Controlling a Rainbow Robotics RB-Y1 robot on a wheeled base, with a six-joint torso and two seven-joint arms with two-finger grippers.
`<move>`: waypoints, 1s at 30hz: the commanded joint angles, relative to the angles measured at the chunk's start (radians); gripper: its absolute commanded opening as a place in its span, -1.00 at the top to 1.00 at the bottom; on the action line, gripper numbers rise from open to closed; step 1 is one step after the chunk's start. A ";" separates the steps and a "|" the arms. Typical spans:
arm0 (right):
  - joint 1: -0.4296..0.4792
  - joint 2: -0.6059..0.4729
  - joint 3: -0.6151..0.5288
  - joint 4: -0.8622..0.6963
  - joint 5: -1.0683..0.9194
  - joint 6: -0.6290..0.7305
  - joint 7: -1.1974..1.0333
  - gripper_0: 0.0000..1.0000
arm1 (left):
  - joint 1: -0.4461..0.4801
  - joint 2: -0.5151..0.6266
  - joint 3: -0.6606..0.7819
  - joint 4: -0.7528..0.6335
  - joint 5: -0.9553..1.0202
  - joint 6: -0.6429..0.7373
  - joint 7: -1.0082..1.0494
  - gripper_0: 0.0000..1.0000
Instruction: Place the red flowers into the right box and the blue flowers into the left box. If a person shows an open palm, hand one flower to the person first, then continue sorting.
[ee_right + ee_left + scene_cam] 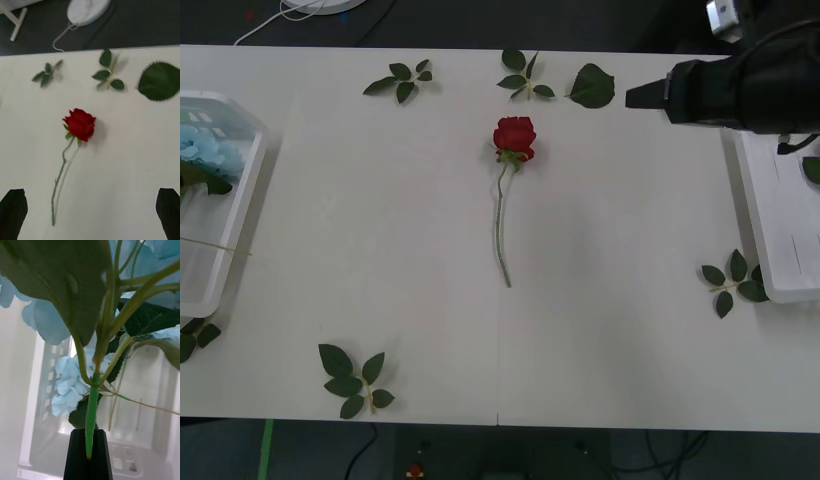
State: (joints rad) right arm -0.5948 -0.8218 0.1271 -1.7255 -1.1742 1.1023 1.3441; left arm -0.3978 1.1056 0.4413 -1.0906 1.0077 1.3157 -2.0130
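Observation:
A red flower lies alone mid-table, bloom toward the far edge, stem trailing toward me. My right gripper hovers open above the table to the right of this red flower, touching nothing; its black arm reaches in from the far right. My left gripper is shut on the green stem of a blue flower, held over the left box, where another blue cluster sits lower down. The left box holds blue flowers. The right box stands at the right edge.
Loose leaf sprigs lie along the far edge, beside a large single leaf. More sprigs sit by the right box, near the front edge and by the left box. Open tabletop surrounds the rose.

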 commanded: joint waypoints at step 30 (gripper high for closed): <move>-0.415 0.621 0.453 0.575 0.880 0.047 -0.843 -1.00 | 0.094 -0.254 -0.139 0.031 -0.245 -0.567 -0.072 -1.00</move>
State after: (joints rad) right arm -0.9283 -0.2480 0.5486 -1.2067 -0.3242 1.1870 0.5548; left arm -0.3203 0.8503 0.3041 -1.0507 0.7772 0.7757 -2.0130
